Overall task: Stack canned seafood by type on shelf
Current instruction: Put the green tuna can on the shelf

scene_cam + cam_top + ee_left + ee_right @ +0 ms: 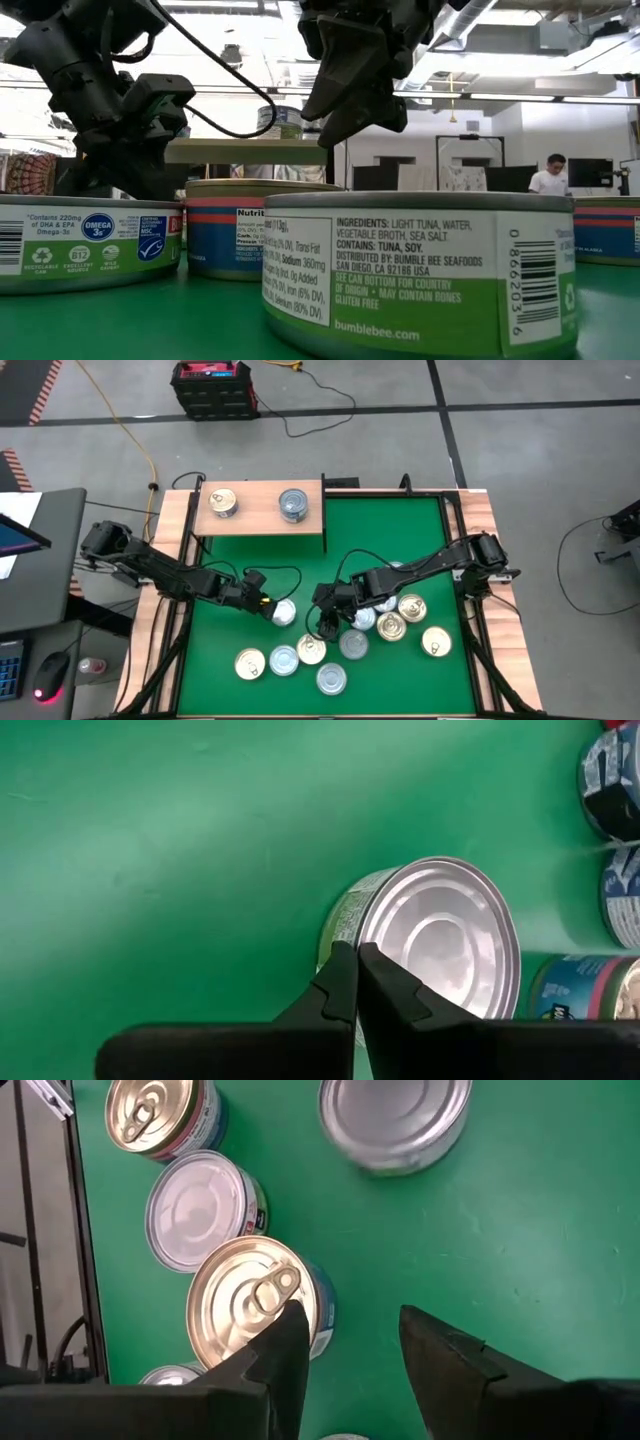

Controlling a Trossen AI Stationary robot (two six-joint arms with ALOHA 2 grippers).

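Note:
The shelf [258, 520] is a light-wood board at the mat's far edge; a gold-lidded tin [223, 502] and a silver-lidded tin [293, 504] stand on it. Several more tins stand on the green mat, mostly near its middle and right [390, 626]. My left gripper [268, 606] [356, 958] is shut, low over the mat, its tips at the rim of a silver-lidded tin [440, 935] [284, 613]. My right gripper [330, 616] [350, 1330] is open and hovers above the mat beside a gold-lidded tin [250, 1305], touching nothing. My left gripper's shut fingertips [342, 965] come slanting down from the table's left at the silver-lidded tin's rim [362, 920], where lid and side label meet. The tin stands on the mat. Whether the tips touch it I cannot tell.
Tins crowd the mat near my right gripper: a white-lidded one [200, 1210], a gold one [160, 1115] and a silver one [395, 1120]. In the low view, large tins [410, 270] stand close to the near edge. Bare green mat [390, 530] lies right of the shelf.

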